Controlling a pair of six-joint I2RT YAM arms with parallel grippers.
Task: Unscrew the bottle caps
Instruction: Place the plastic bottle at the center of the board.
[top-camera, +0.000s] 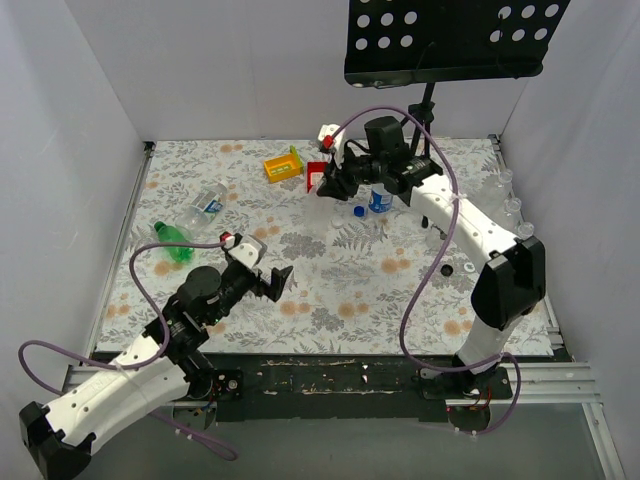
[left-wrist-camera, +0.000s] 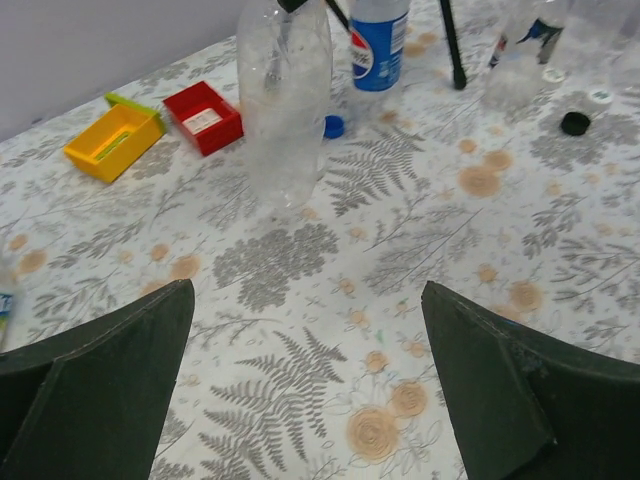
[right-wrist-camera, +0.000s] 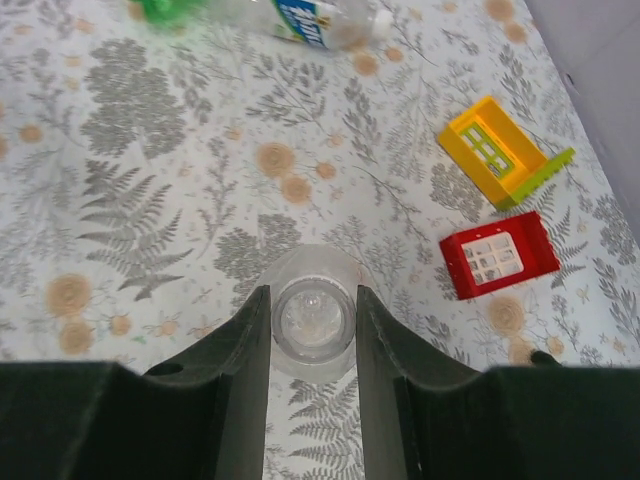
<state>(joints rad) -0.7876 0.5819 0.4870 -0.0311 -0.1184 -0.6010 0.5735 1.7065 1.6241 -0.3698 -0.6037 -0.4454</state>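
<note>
A clear, label-less bottle (top-camera: 318, 207) is held up over the back middle of the table. My right gripper (right-wrist-camera: 312, 302) comes down from above and is shut on its neck. I look into its mouth (right-wrist-camera: 313, 322) and see no cap on it. A blue cap (left-wrist-camera: 334, 126) lies on the cloth between this bottle (left-wrist-camera: 285, 100) and an upright Pepsi bottle (left-wrist-camera: 378, 45). A black cap (left-wrist-camera: 575, 123) and a white cap (left-wrist-camera: 599, 97) lie further right. My left gripper (left-wrist-camera: 305, 380) hovers open over bare cloth, well short of the bottle and with nothing in it.
A green bottle (top-camera: 175, 240) and a clear blue-labelled bottle (top-camera: 207, 205) lie at the left. A yellow box (top-camera: 283, 165) and a red box (top-camera: 316, 172) sit at the back. More clear bottles (top-camera: 510, 208) stand along the right edge. A black perforated stand (top-camera: 450, 35) overhangs the back.
</note>
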